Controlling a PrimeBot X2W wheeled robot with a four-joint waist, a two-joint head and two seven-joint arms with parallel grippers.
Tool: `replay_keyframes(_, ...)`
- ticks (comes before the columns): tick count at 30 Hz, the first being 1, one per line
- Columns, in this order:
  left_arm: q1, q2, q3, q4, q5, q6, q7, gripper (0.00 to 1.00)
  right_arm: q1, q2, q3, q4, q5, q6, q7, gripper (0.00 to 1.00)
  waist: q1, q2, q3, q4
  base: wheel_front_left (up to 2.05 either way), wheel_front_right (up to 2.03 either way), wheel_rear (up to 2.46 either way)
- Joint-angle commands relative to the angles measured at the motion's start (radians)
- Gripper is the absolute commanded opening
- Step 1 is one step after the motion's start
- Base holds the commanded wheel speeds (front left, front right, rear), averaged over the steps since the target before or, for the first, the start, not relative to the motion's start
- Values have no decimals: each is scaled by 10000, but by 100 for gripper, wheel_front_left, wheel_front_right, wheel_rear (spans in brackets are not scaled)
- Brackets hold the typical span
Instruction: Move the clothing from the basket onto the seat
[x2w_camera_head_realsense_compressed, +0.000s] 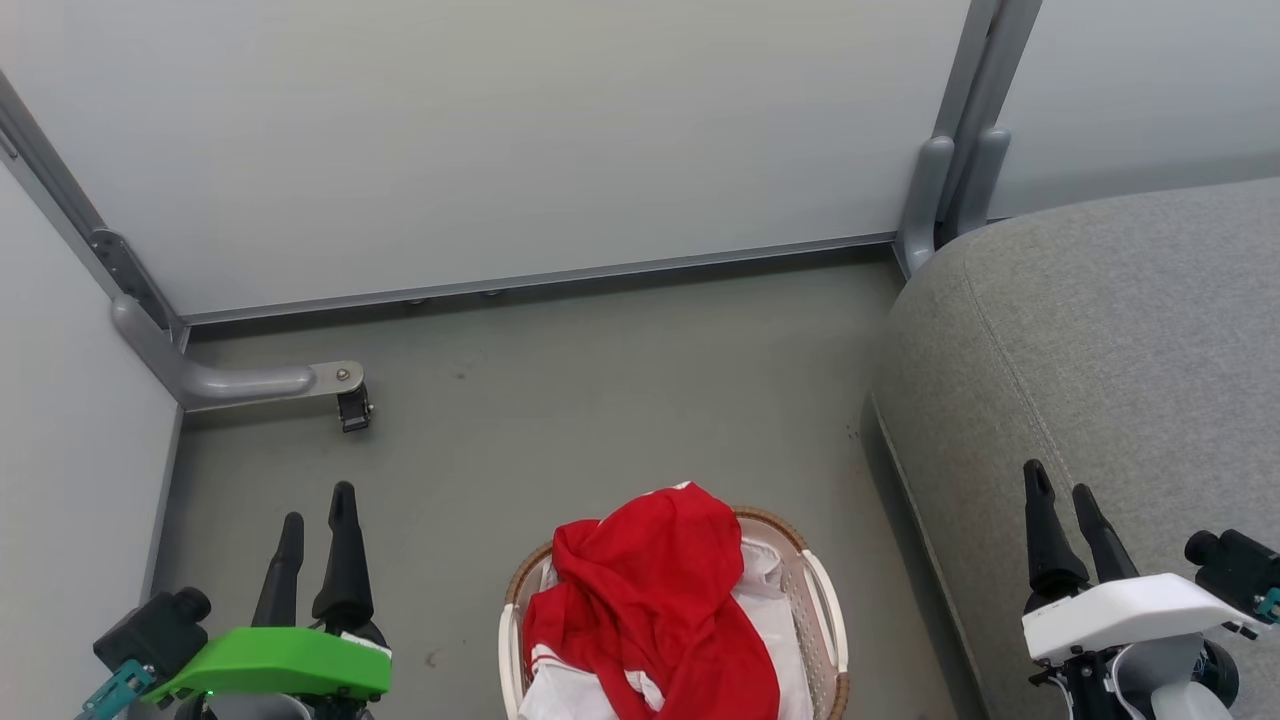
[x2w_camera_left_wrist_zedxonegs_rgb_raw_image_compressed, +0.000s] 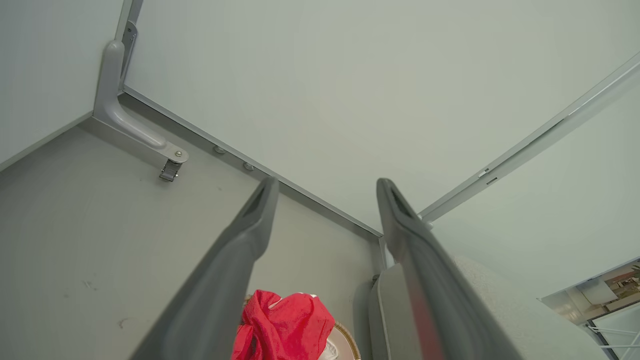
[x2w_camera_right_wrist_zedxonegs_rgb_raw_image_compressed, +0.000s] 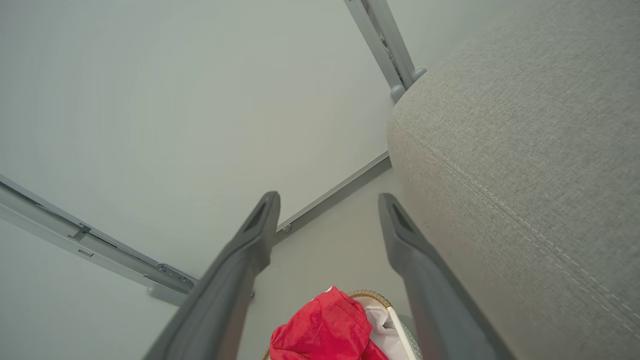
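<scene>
Along the right side, bulking largest: large grey woven-fabric upholstered seat (x2w_camera_head_realsense_compressed: 1100, 350) with rounded edges and a stitched seam, lying bare and rising well above the plain grey floor (x2w_camera_head_realsense_compressed: 600, 400).

Standing on that floor near the seat's edge, at the bottom middle of the head view: oval white perforated plastic basket (x2w_camera_head_realsense_compressed: 826, 612) with a brown woven rim and a white cloth liner (x2w_camera_head_realsense_compressed: 765, 570).

Heaping up inside it and bulging above the rim: bright red soft fabric clothing (x2w_camera_head_realsense_compressed: 650, 590) with white trim, crumpling into loose folds.

Judging it light, limp and a little slick. Expecting it to sag and trail on lifting, perhaps dragging the liner along.

Favouring a pinch on the high bunched fold at the heap's far side, clear of the liner.

Hovering apart from the basket on either side: left hand (x2w_camera_head_realsense_compressed: 318, 505) spread and holding nothing; right hand (x2w_camera_head_realsense_compressed: 1058, 480), before the seat, likewise spread and empty.
</scene>
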Motion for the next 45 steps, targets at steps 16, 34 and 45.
replay_keyframes(16,93,91,-203,19,1829,125,-488,100,69,-98,58,59,-1886,2,-502,100,0,18,25,57,0,0,0)
replay_keyframes(34,214,106,-435,261,3215,177,-891,100,119,-116,142,92,-3471,3,-904,100,0,22,28,120,0,0,0)
replay_keyframes(45,330,112,-546,421,3941,222,-1107,100,182,-126,257,186,-4366,3,-1120,100,0,25,-5,165,0,0,0)
